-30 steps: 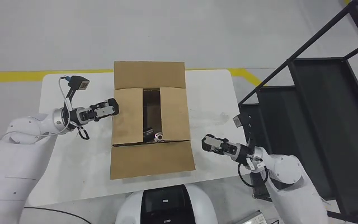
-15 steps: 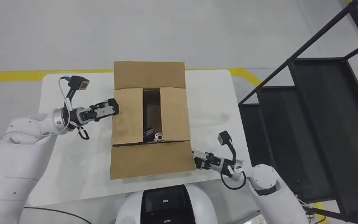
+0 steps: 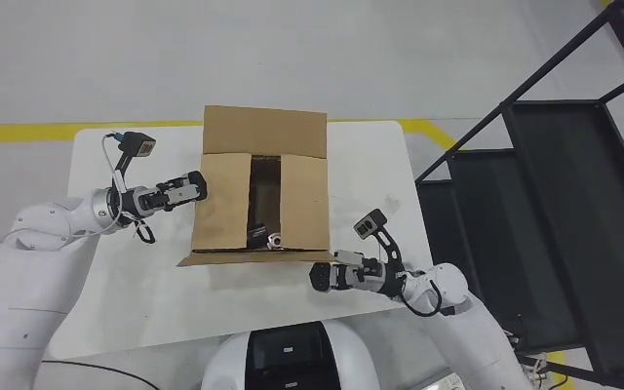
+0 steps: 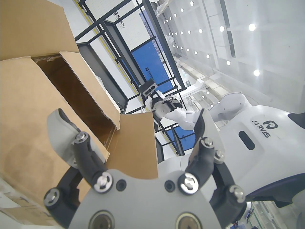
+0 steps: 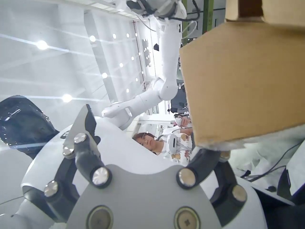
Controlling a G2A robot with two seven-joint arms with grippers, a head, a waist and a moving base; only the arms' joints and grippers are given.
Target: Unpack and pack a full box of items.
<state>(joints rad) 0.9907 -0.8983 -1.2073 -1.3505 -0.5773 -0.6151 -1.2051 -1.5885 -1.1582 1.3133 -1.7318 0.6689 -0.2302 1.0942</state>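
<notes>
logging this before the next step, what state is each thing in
box: partly open
far flap: folded back, open
side flaps: folded in, gap between them
near flap: tilted up, its edge seems to rest on the right pincer
items: inside the box, seen through the gap
left pincer: open, at a side flap
right pincer: open, under the near flap

The table [image 3: 122, 297] and box [image 3: 226, 210] are being viewed from overhead. The box is also being seen close up, from low down, by both wrist cameras, tilted upward.
</notes>
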